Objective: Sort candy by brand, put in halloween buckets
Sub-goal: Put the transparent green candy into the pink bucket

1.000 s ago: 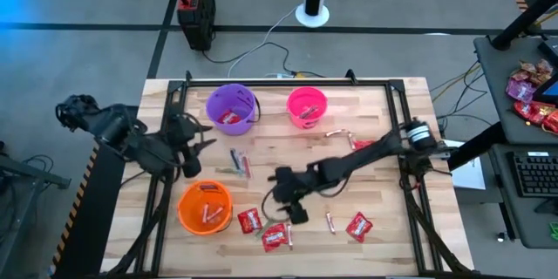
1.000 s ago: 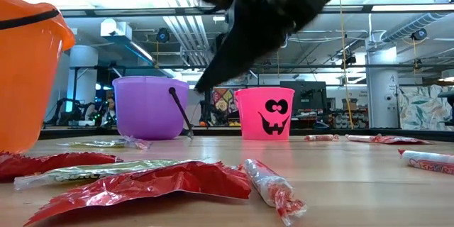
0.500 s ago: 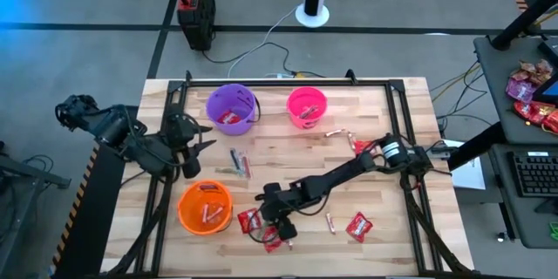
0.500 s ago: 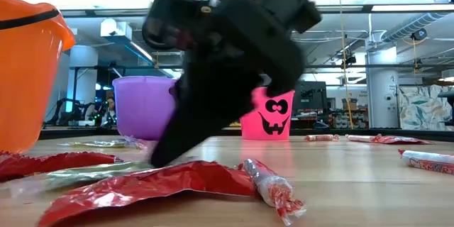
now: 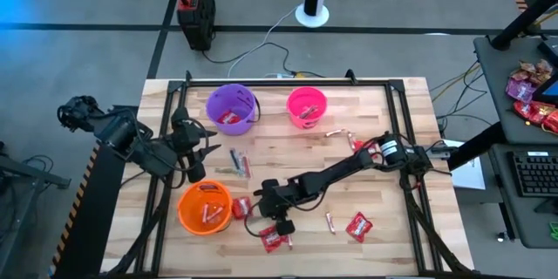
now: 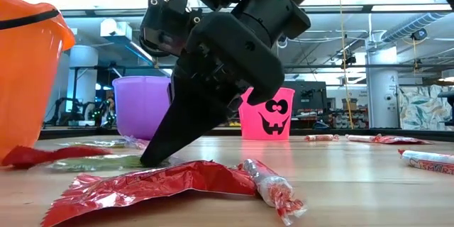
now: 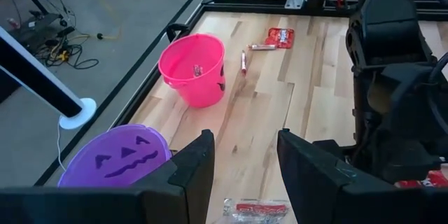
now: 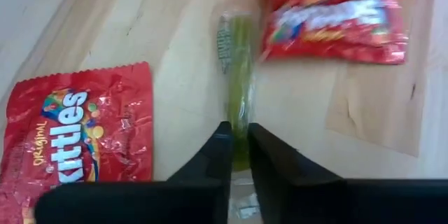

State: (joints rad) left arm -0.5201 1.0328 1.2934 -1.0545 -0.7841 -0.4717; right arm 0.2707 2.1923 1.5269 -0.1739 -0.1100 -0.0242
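On the wooden desk [image 5: 375, 113] stand three pails: a purple bucket [image 5: 231, 108] at the rear holding a red packet, a pink bucket [image 5: 307, 106] beside it holding a thin piece, and an orange bucket [image 5: 206, 207] at the front left holding several pale sticks. The right pincer [image 8: 238, 155] is down at the desk just beside the orange bucket, clenched on a green stick [image 8: 238, 87] that lies between two red Skittles packets [image 8: 73, 136]. The left pincer [image 7: 245, 171] hovers above the desk between the purple and orange buckets, fingers parted, grasping nothing. More candy lies loose along the front edge and near the centre.
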